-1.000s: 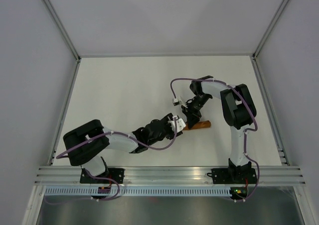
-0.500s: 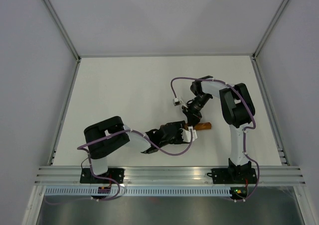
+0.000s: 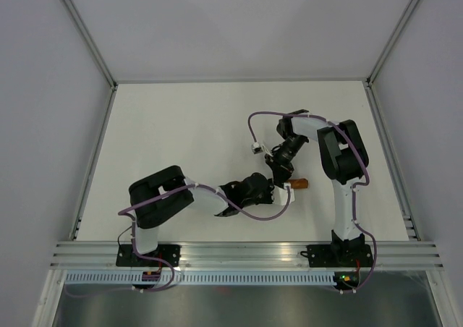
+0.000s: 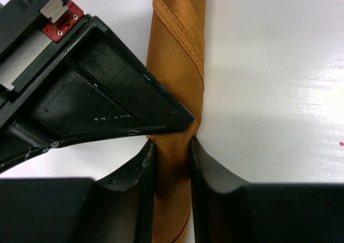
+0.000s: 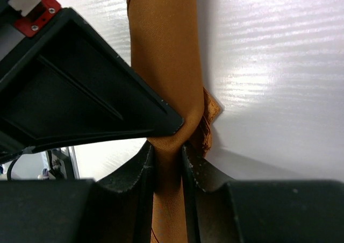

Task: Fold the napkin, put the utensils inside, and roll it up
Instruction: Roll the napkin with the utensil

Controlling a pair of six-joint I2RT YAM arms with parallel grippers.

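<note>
I've got the napkin rolled into a tight, narrow tube of plain rust-orange cloth, lying flat on the white bench. In the left wrist view its stitched hem winds diagonally around the roll. In the right wrist view a small crumpled bit of cloth sticks out at one side. From above I see only a short orange end, right of the bench's middle. The left claw and right claw each pinch across the roll, with fingers pressed against both sides.
</note>
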